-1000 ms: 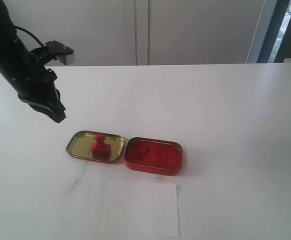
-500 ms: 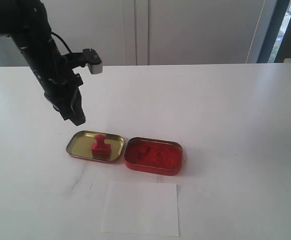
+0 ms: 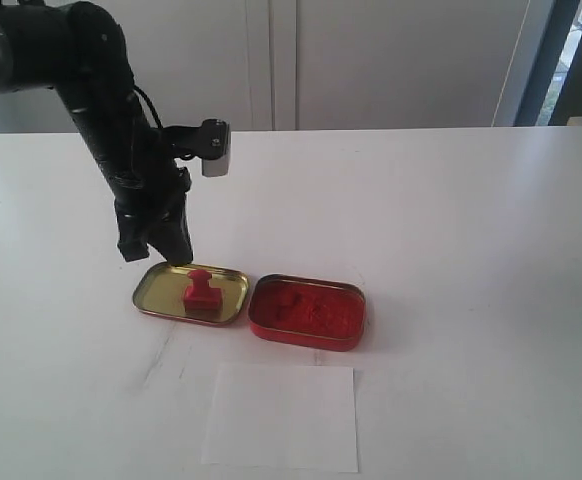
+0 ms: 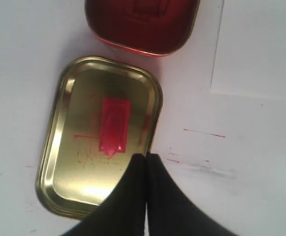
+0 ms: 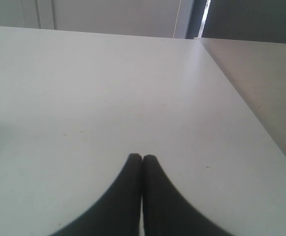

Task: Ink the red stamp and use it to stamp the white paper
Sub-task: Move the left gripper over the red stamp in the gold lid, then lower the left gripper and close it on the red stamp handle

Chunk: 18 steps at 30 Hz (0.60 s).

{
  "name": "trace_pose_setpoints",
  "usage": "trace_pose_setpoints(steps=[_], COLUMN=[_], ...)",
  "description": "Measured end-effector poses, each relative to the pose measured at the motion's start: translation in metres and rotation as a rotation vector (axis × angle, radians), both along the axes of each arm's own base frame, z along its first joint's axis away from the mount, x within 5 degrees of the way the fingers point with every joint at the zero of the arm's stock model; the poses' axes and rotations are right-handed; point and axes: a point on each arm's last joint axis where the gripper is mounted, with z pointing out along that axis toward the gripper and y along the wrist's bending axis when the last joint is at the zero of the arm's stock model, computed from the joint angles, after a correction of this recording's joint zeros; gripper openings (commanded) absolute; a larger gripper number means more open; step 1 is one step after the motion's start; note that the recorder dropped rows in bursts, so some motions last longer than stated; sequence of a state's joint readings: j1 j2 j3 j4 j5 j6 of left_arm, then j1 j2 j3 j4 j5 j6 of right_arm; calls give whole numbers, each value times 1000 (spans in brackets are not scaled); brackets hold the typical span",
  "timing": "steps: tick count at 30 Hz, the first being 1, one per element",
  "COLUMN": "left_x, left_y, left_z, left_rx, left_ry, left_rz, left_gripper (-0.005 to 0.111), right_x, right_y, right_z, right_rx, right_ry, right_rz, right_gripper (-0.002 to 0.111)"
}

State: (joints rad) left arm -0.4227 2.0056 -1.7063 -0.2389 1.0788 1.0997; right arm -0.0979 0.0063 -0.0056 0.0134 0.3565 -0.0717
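We are hovering beside the red stamp [image 3: 201, 292].
Our left fingers [image 4: 131, 196] are hanging closed above the gold lid [image 3: 161, 290]; right fingers [image 5: 133, 196] closed too.

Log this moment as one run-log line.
left claw: shut, over rim of gold lid | red stamp: upright in lid, ungrasped | right claw: shut, empty, above table | white paper: no mark visible

L hand [image 4: 145, 157] closed, tips down; L arm [image 3: 106, 110] steeply angled; R hand [image 5: 142, 158] closed.
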Motion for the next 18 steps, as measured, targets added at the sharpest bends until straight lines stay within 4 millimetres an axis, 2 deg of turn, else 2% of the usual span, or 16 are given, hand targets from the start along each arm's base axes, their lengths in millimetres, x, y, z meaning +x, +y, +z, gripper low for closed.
trace_pose_setpoints(steps=[10,12,16,18], left_x=[5,6,8,9], left_y=[-3,-3,-5,-9], left_z=[-9,-10,-16,-19], left_rx=[8,10,11,6], left_ry=[-58,-60,-64,-81], left_rz=[-92,-95,-96,-100], left_gripper=[1,10,42,48], right_x=[0,0,0,0], right_y=[0,0,0,0], right_z=[0,0,0,0], right_rx=[0,0,0,0], right_ry=[0,0,0,0], right_rz=[0,0,0,0], right_gripper=[0,0,0,0])
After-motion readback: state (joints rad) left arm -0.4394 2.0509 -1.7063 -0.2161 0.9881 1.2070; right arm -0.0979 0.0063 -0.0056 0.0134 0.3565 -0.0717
